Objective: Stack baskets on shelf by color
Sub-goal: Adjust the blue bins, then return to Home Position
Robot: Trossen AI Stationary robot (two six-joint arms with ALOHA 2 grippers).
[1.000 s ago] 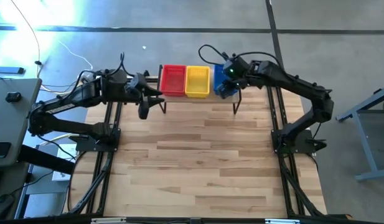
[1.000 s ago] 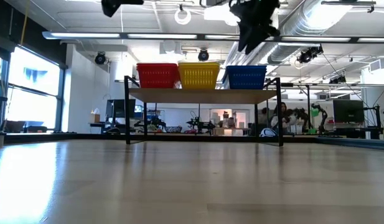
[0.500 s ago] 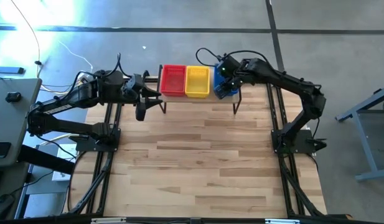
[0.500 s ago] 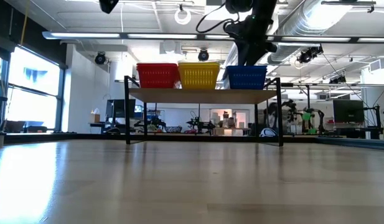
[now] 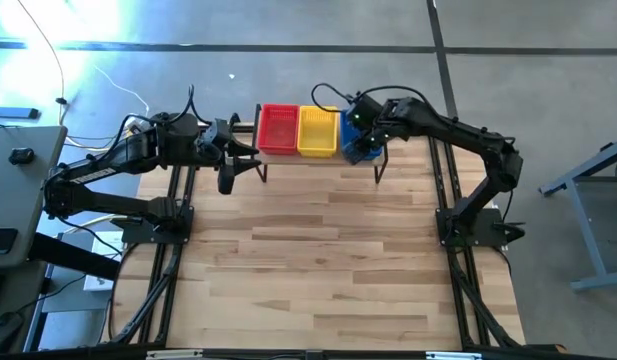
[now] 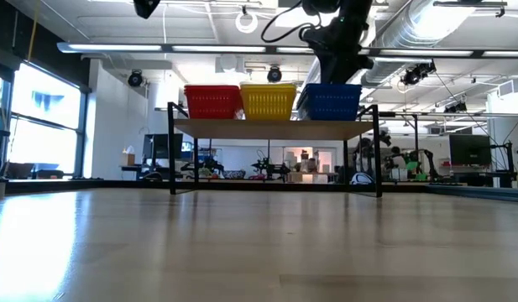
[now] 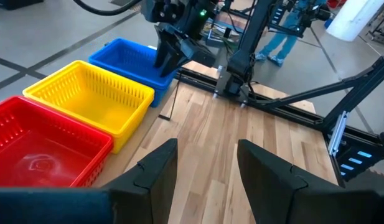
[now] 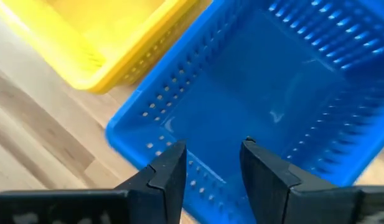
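Note:
The red (image 5: 278, 128), yellow (image 5: 317, 130) and blue baskets (image 5: 356, 145) stand side by side on the light-wood shelf (image 6: 275, 127) at the table's far edge; whether each is one basket or a nested stack does not show. The blue basket (image 8: 272, 99) sits slightly askew, its left end close against the yellow one (image 8: 111, 37). My right gripper (image 8: 211, 158) is open and points down over the blue basket's near wall. My left gripper (image 5: 228, 175) is open and hovers off the shelf's left end, above the table, touching nothing. My right gripper comes from above, pointing down, with its open fingers (image 7: 163, 59) at the blue basket's near wall (image 8: 198, 180), towards the end next to the yellow basket. I cannot tell whether the fingers touch the wall. The basket rests on the shelf.
The shelf's thin black legs (image 6: 171, 151) stand on the wooden tabletop (image 5: 328, 250), which stretches from the shelf to the near edge. Black arm frames (image 5: 168, 250) run along both sides of the table. Beyond the far edge lies the room with equipment.
My right gripper has moved slightly toward the table's near edge, coming down over the blue basket's near wall. The blue basket has shifted a little toward the yellow one and now sits askew. The left arm has barely moved.

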